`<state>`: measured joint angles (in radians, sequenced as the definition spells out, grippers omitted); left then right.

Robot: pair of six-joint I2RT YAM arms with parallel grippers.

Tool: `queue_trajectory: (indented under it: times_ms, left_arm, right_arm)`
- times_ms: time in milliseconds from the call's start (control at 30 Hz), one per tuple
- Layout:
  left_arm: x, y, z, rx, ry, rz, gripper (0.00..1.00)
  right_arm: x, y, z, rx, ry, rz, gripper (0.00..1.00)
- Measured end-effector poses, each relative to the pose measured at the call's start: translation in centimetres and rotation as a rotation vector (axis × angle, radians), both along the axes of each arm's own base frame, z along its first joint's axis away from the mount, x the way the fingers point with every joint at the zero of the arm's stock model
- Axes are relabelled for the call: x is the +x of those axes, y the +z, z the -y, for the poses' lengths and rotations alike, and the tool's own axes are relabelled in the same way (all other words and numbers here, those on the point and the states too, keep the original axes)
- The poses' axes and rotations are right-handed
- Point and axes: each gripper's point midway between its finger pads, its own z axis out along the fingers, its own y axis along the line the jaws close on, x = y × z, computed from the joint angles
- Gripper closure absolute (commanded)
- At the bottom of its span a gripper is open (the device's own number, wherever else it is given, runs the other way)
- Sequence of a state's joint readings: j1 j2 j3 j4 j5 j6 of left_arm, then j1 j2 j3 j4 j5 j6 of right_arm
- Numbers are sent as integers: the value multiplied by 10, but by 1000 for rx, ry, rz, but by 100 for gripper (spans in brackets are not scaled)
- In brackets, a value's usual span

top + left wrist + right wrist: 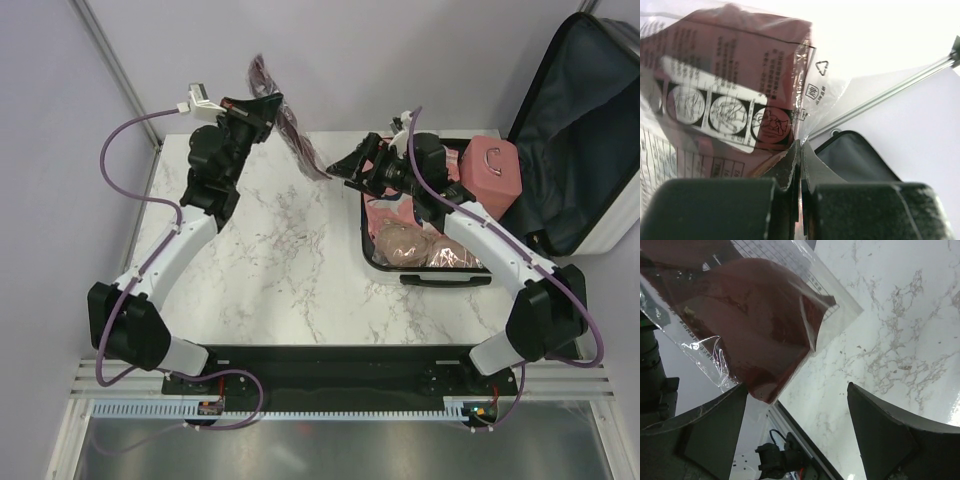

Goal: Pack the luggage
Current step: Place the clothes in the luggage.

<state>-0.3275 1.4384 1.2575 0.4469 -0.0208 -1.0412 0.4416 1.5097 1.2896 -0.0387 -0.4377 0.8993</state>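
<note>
The luggage (pixel 585 130) lies open at the right of the marble table, its dark grey lined lid raised; its lining also shows in the left wrist view (pixel 855 157). My left gripper (pixel 262 108) is shut on the edge of a clear plastic bag holding a dark red garment (pixel 288 125) and holds it in the air above the table's far edge. The bag fills the left half of the left wrist view (pixel 730 85). My right gripper (pixel 340 167) is open at the bag's lower end. In the right wrist view the bag (pixel 755 315) hangs just above the gap of my right gripper (pixel 797 395), by one finger (pixel 715 425).
The suitcase's lower half (pixel 445 281) holds a small pink box-shaped case (pixel 495 165) and several pink and beige bagged items (pixel 410 245). The marble tabletop (pixel 270 260) lies between the arms. A metal frame post (pixel 115 70) stands at the back left.
</note>
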Motion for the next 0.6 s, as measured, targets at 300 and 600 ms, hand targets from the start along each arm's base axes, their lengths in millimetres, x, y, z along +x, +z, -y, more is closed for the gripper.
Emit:
queue_trajectory:
  times_ms: [300, 600]
  left_arm:
    - [-20, 39, 34, -23, 32, 53, 98]
    - [-25, 46, 46, -16, 46, 58, 98]
  right_arm:
    - [-13, 25, 6, 108, -36, 27, 11]
    - [-38, 83, 21, 184, -53, 163, 10]
